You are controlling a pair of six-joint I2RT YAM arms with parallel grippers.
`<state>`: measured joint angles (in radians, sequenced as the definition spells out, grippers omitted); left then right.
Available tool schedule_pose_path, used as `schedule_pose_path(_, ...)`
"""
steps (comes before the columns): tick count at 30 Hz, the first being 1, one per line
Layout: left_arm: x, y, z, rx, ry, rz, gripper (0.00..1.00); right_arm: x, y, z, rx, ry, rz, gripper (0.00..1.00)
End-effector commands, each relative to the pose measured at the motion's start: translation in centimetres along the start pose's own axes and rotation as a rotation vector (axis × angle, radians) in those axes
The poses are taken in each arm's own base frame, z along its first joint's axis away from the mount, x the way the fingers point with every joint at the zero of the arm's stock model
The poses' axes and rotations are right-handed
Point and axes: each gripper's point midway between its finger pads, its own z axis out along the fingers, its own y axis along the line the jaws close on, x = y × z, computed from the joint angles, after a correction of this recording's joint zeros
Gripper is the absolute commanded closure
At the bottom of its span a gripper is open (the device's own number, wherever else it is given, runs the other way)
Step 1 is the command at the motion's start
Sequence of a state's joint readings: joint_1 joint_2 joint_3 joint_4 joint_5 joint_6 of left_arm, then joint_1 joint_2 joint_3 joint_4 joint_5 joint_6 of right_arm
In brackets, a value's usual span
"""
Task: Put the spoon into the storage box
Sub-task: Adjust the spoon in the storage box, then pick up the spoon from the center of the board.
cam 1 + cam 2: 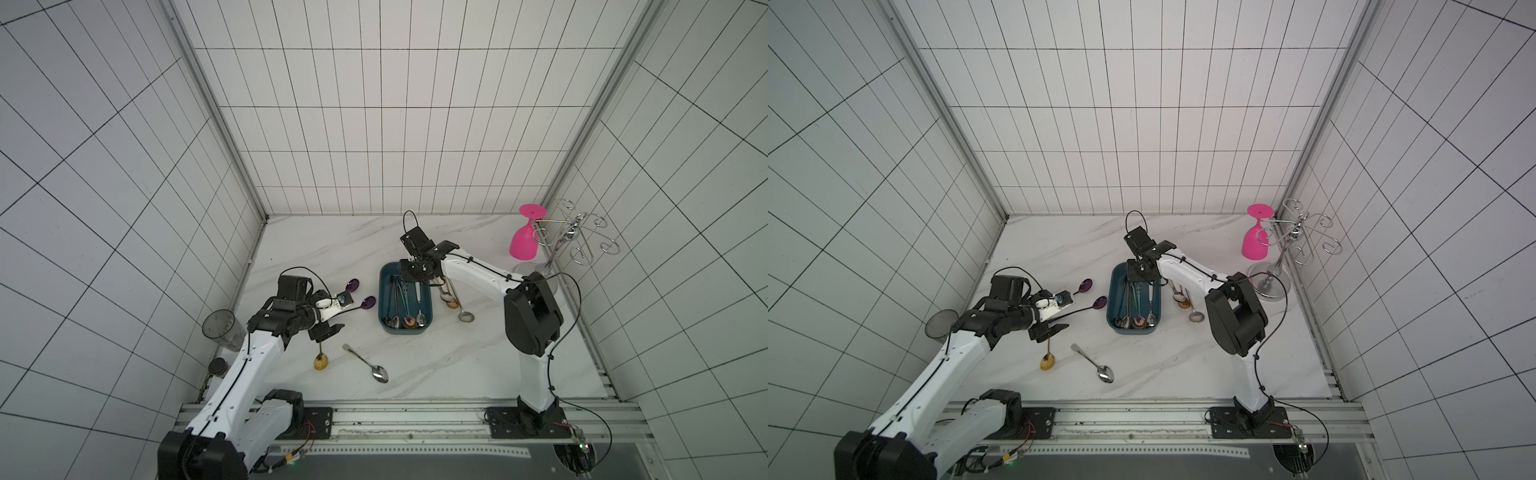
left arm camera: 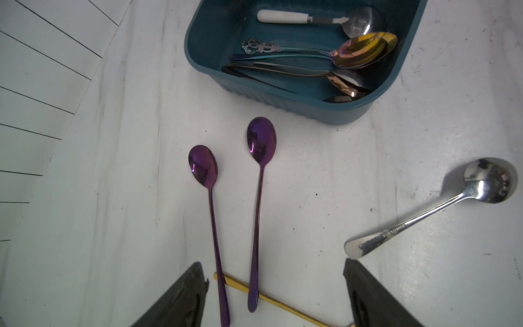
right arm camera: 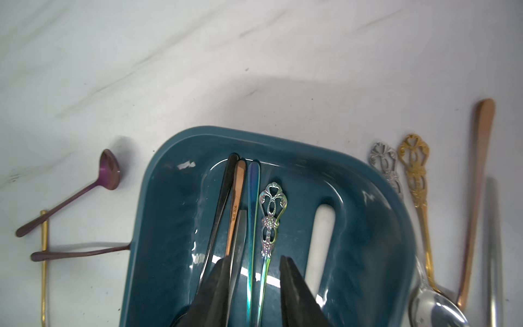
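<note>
The left gripper's [image 2: 273, 264] jaws stand wide apart, clamped on nothing. Between them lie the slim handles of 2 glossy purple spoons [image 2: 261, 140], crossing a thin gold spoon [image 2: 283, 303]. Just outside one jaw, a polished silver spoon [image 2: 424, 218] rests on the white marbled table [image 2: 339, 170].

Farther ahead sits the storage box [image 2: 311, 107], a dark teal plastic tub with rounded corners and low ribbed walls. It already holds several spoons, among them a white-handled spoon [image 2: 283, 16].

The right gripper [image 3: 254, 259] hangs directly over the box. Its jaws are partly apart astride a rainbow filigree spoon [image 3: 271, 215], pinching none that I can see. Beside it, just outside the box wall, lie 4 loose spoons [image 3: 478, 170].

I judge the job about half done, with at least 8 spoons left out.
</note>
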<state>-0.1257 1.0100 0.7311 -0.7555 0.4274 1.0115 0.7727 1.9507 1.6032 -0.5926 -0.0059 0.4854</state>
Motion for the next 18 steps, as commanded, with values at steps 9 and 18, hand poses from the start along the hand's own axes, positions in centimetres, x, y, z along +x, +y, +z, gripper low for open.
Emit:
schedule_pose_path(9, -0.2, 0.8, 2.8, 0.147, 0.084, -0.046, 0.3, -1.7, -3.9, -10.8, 0.063, -0.212, -0.056, 0.52)
schedule_pose_path(18, 1.0, 1.4, 6.3, 0.232, 0.192, -0.077, 0.32, 0.1, -10.1, -16.8, 0.152, -0.308, -0.027, 0.3)
